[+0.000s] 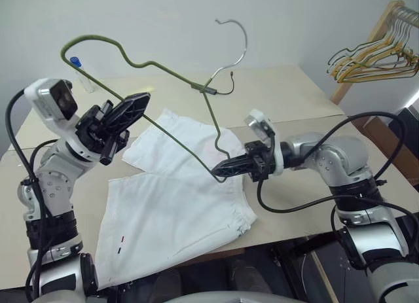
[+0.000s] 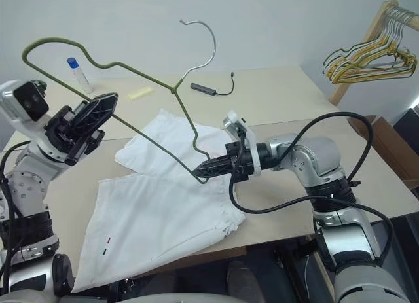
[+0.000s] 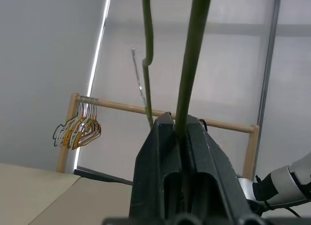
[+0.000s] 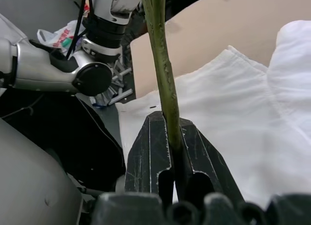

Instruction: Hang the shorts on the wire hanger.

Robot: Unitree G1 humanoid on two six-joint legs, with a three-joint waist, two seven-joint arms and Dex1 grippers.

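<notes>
A: What sort of place does the figure show?

B: A robot laboratory or test room arranged as a laundry station. A plain beige table stands against a bare pale wall.

A: Which details support that reading?

B: A wooden garment rack carries a bunch of yellow and dark hangers. A small vial with a blue cap, a yellow note and a dark cabled adapter lie on the table, and a cardboard box sits beside it.
</notes>
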